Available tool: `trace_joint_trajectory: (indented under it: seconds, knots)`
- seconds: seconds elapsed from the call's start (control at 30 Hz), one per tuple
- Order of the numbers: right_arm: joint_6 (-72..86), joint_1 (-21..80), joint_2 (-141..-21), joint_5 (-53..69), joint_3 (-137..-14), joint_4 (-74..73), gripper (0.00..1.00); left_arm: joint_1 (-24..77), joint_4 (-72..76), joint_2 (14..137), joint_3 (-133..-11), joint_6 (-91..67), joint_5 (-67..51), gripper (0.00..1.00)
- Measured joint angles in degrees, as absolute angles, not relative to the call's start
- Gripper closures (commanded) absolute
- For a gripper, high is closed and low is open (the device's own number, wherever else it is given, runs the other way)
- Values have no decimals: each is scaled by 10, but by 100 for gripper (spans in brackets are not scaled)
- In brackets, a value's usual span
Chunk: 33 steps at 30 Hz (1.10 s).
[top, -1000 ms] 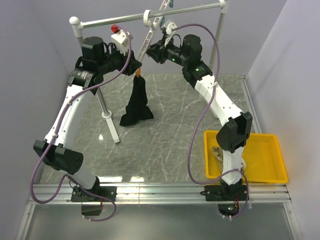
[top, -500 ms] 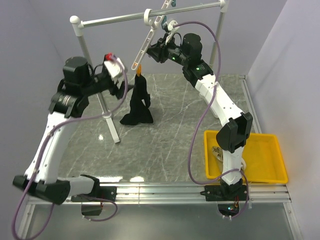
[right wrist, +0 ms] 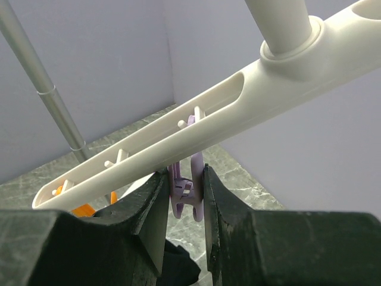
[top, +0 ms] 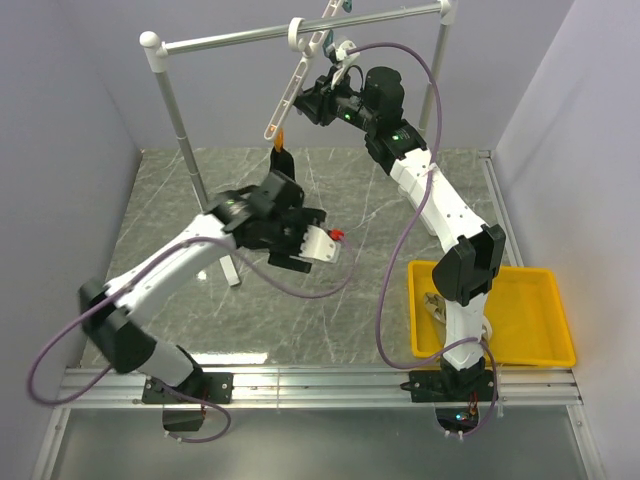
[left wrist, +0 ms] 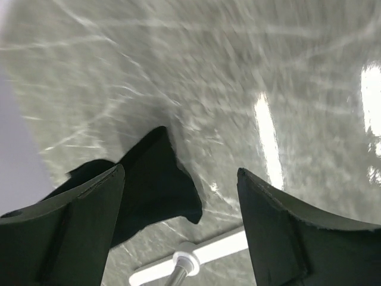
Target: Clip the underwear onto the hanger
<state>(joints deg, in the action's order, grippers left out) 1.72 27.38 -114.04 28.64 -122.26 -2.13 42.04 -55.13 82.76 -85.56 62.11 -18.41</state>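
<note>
The underwear point(left wrist: 152, 190) is soft, matt black cloth. The table point(top: 340, 190) has a polished grey marbled top that throws back bright glare. The hanger point(right wrist: 280, 89) and its purple clip point(right wrist: 187, 190) are smooth plastic with a faint sheen, and the yellow tray point(top: 530, 320) is glossy plastic.

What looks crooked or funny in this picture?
The white hanger slants steeply down from the rail instead of hanging level, with the right claw pinching a purple clip on it. The black underwear dangles from only the orange clip at the low end, so it droops bunched up.
</note>
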Motion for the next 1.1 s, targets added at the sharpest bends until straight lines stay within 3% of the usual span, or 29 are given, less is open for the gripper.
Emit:
trace_joint_trajectory:
  seconds: [0.33, 0.9, 1.03, 1.1]
  knots:
    - [17, 274, -1140, 285, -1223, -21, 100, 470, -606, 1026, -953, 684, -22, 15]
    - [17, 274, -1140, 286, -1218, -12, 100, 426, -600, 1131, -1027, 721, 88, 14]
    - [17, 274, -1140, 286, -1217, -11, 100, 419, -603, 1141, -1024, 728, 92, 19]
    - [17, 274, -1140, 286, -1217, -10, 100, 417, -606, 1150, -1024, 729, 93, 26]
